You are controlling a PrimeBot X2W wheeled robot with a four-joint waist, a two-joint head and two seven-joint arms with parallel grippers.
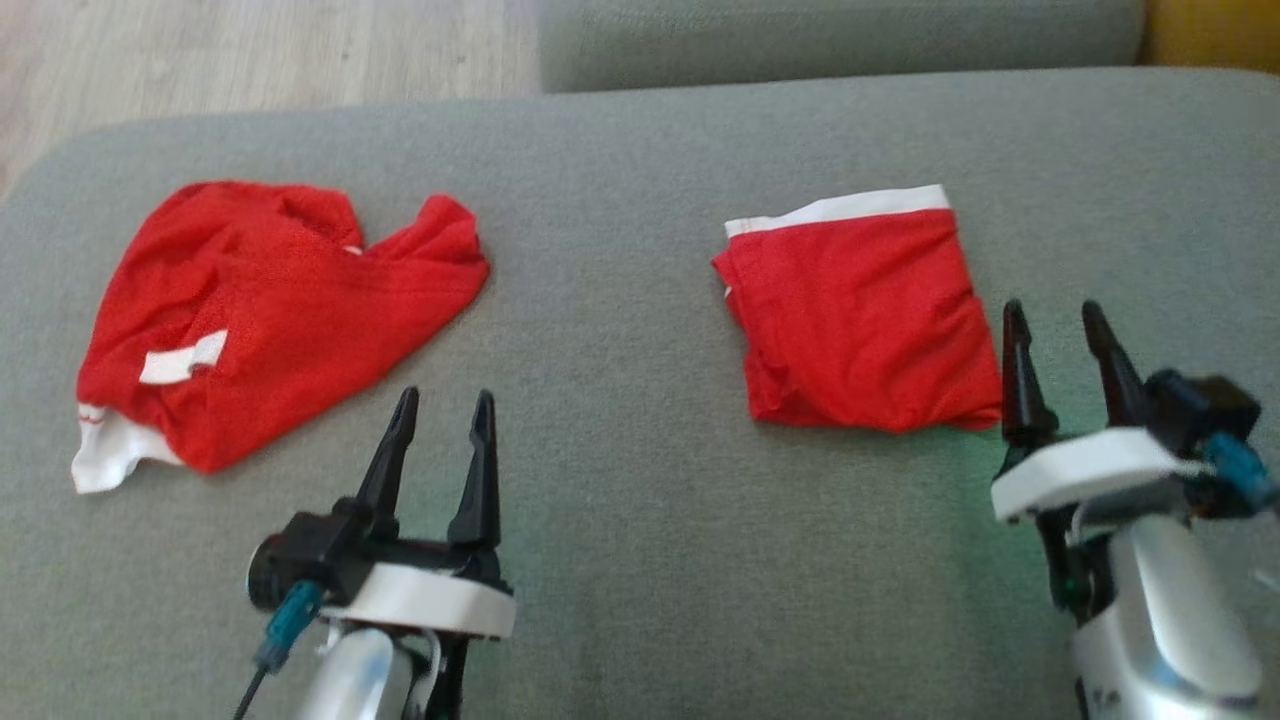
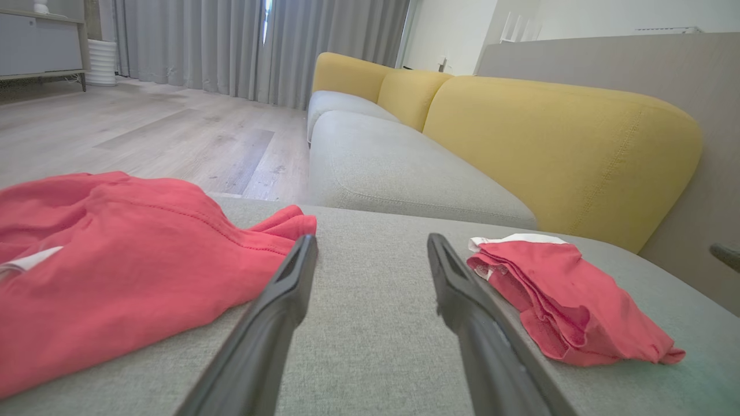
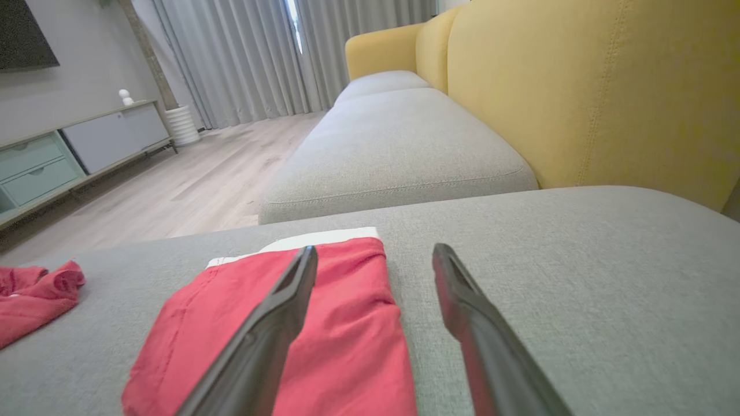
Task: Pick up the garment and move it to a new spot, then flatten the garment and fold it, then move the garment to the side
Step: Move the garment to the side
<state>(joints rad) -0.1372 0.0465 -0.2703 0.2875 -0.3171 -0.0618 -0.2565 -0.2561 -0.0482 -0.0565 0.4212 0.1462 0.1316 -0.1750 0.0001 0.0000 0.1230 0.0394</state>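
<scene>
Crumpled garment (image 1: 270, 310) near cushion (image 1: 620, 250) edge, folded garment (image 1: 860, 320) well apart, left claw (image 1: 446, 395) and right claw (image 1: 1052, 310) wide

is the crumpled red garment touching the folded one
Apart. The head view shows bare grey cushion between the crumpled red garment and the folded garment.

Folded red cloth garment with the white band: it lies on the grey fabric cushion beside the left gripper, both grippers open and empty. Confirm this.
One error: the folded red garment lies beside the right gripper, not the left gripper, as the head view shows. It is on the grey cushion, both grippers open and empty.
</scene>
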